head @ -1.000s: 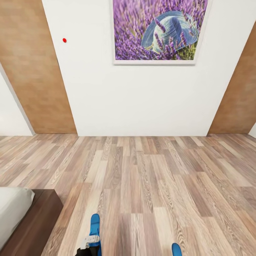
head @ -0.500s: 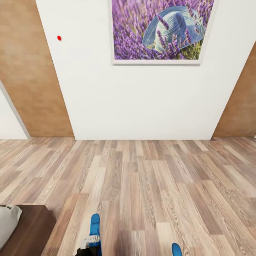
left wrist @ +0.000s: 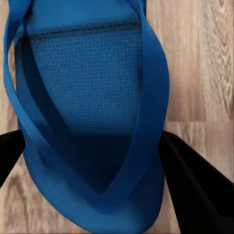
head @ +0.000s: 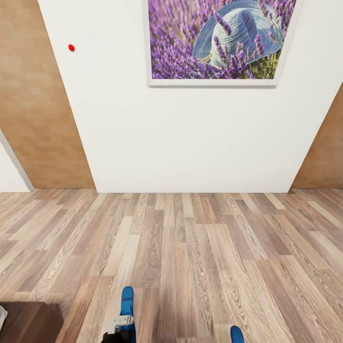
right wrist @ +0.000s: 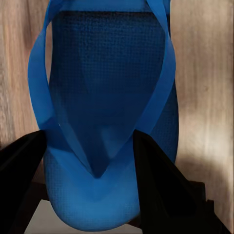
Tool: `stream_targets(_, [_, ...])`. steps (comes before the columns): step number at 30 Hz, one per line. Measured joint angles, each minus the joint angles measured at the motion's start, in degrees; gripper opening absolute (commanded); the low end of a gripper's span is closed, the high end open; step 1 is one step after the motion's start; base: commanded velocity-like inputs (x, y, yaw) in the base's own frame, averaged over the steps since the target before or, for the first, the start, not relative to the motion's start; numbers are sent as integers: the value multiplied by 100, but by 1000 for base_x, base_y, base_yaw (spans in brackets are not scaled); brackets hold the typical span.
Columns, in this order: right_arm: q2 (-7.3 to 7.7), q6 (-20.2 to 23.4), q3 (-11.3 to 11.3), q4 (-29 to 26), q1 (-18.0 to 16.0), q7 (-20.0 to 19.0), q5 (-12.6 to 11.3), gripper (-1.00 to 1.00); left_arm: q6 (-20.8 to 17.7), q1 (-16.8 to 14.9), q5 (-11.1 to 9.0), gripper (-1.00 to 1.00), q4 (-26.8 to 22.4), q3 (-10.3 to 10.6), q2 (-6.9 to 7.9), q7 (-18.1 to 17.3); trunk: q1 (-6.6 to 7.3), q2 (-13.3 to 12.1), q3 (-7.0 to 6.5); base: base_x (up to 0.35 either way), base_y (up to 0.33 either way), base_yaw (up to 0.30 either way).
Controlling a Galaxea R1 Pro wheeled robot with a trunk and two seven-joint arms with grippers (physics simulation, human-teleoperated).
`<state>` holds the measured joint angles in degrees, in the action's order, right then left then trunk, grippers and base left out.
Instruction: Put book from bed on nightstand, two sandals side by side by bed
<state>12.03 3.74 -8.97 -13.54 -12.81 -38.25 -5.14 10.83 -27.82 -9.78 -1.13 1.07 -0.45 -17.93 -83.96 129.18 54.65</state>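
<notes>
Wood-plank floor [head: 200,257] fills your head view below the lavender picture [head: 219,40]; the bed corner [head: 26,321], mostly cut off, has slid further out. Each gripper's fingers clamp a blue sandal: left [left wrist: 90,117], right [right wrist: 109,117]

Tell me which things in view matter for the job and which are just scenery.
Part of the job:
- sandal between the left gripper fingers
- sandal between the right gripper fingers
- bed corner, lower left in the head view

Just there:
- lavender picture
- red dot on the wall
- wood floor
</notes>
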Motion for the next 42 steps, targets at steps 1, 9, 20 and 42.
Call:
stream_targets(1, [0, 0, -1, 0, -2, 0, 0, -100, 1, 0, 0, -100, 0, -1, -1, 0, 0, 0, 0, 323, 0, 0])
stream_targets(9, [0, 0, 0, 0, -1, 0, 0, -100, -2, 0, 0, -100, 0, -3, -3, 0, 0, 0, 0, 323, 0, 11])
stream_targets(20, [0, 0, 0, 1, -2, 0, 0, -100, -5, 0, -1, -100, 0, -4, 2, -7, 0, 0, 0, 322, 0, 84])
stream_targets(42, [-8, 0, 0, 1, 0, 8, 0, -100, -6, 0, -10, -100, 0, -5, 2, -1, 0, 0, 10, 324, 0, 68])
